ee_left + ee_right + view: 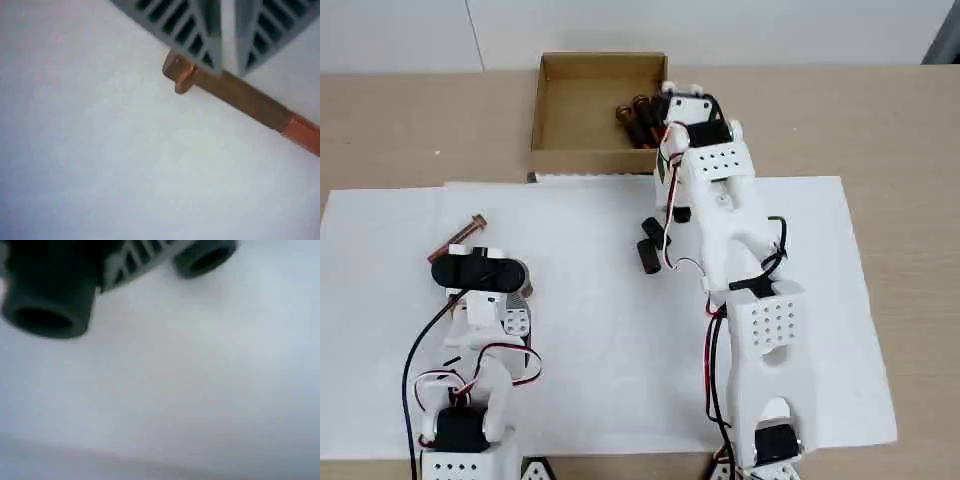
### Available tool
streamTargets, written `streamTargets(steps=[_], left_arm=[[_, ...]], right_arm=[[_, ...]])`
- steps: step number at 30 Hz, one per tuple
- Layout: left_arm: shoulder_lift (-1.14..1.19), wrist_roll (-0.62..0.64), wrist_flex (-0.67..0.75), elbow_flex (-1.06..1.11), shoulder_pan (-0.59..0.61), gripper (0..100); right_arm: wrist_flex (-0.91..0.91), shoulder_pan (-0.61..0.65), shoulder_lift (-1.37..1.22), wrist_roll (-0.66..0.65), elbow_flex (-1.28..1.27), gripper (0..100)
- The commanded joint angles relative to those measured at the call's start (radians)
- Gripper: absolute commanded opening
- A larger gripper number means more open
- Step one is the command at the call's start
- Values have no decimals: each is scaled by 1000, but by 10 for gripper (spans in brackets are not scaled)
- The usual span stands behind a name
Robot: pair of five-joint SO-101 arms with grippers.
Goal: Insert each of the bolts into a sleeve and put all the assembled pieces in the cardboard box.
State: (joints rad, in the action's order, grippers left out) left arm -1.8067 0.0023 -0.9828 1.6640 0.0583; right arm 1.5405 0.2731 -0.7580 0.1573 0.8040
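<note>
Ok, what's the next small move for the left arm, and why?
Probably open and get the fingers around the bolt, to take it toward the loose sleeves. The left hand sits right on the bolt, the sleeves lie well off to its right, and this bolt has no sleeve yet.

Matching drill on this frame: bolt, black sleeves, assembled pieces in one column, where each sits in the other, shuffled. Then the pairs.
Things:
1. bolt
2. black sleeves
3. assembled pieces

Places:
A. inside the cardboard box
B. on the white paper, beside the right arm
C. on the white paper, under the left gripper

Pairs: 1-C, 2-B, 3-A
</note>
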Motion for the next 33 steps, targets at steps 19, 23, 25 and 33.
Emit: streamTargets(steps=[19,23,25,33], left_arm=[[-9,-2,-3,-33,9,6],[-9,-8,-37,-111,71,8],[-8,-61,-75,-147,103,8],[-8,-169,-132,-275,212,7]], right_arm=[[183,8,822,-2,-112,3],[180,7,1009,6,-344,3],[177,1,1095,8,-460,3],[124,-97,1333,78,-907,3]])
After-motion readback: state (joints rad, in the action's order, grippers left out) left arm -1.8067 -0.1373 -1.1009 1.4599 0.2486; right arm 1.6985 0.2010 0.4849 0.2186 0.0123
